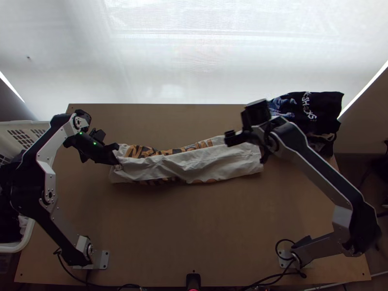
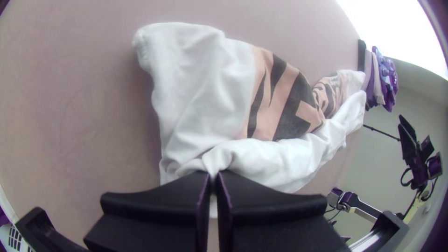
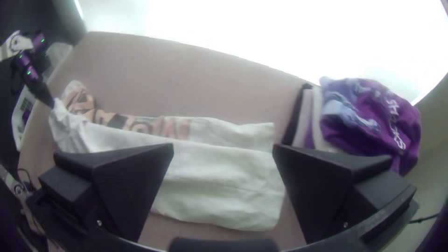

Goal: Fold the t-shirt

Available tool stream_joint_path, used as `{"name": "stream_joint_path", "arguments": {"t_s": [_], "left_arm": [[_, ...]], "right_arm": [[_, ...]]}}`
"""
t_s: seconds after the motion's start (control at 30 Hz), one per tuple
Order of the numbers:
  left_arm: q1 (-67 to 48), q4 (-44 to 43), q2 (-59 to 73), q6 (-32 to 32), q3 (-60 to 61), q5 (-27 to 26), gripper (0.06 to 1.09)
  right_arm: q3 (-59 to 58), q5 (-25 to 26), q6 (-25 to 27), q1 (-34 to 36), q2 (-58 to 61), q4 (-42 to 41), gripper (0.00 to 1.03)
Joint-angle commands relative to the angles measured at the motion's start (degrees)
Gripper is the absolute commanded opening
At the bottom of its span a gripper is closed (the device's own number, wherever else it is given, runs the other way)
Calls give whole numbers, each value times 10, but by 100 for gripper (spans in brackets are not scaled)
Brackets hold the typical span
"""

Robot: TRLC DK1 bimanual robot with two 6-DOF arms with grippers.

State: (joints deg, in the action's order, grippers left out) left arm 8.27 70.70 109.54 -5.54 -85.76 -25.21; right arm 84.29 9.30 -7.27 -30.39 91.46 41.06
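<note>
The white t-shirt [image 1: 208, 167] lies on the wooden table [image 1: 194, 223] as a long, narrow, wrinkled strip running from left to right. It is not flat: a plain band of cloth is turned lengthwise over part of the orange and black print, which shows along the far side of the strip, with a little more peeking out at its near edge.

At the t-shirt's left end, the left gripper [image 1: 117, 159] is closed on a pinch of the cloth, and in the left wrist view creases gather at its fingertips. Over the t-shirt's right end is the right gripper [image 1: 249, 147], open, its two fingers wide apart with nothing between them in its grip.

Beyond the t-shirt's right end, toward the table's far right corner, a dark printed garment [image 1: 327, 104] lies on a pile of folded clothes [image 3: 305, 114]. Left of the t-shirt, beside the table, stands a white basket [image 1: 18, 246] with dark cloth inside.
</note>
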Motion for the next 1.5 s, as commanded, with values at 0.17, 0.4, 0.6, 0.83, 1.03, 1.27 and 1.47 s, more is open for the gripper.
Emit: {"name": "stream_joint_path", "arguments": {"t_s": [0.17,0.4,0.6,0.83,1.03,1.27,1.47], "left_arm": [[15,-16,-42,8,43,-5,9],[18,-22,-87,15,80,-11,9],[25,-21,-112,18,92,-12,9],[37,-28,-93,12,96,-12,9],[34,-53,-88,18,99,-12,66],[37,-50,-86,23,81,-12,104],[58,-15,-100,13,44,-15,104]], "right_arm": [[104,-68,13,-179,161,-2,98],[214,-112,-27,-188,318,-1,98],[250,-112,-40,-182,398,-2,98],[260,-111,-56,-156,448,4,98],[247,-111,-55,-148,384,19,98],[232,-111,-35,-151,295,18,98],[189,-111,-7,-186,218,-41,98]]}}
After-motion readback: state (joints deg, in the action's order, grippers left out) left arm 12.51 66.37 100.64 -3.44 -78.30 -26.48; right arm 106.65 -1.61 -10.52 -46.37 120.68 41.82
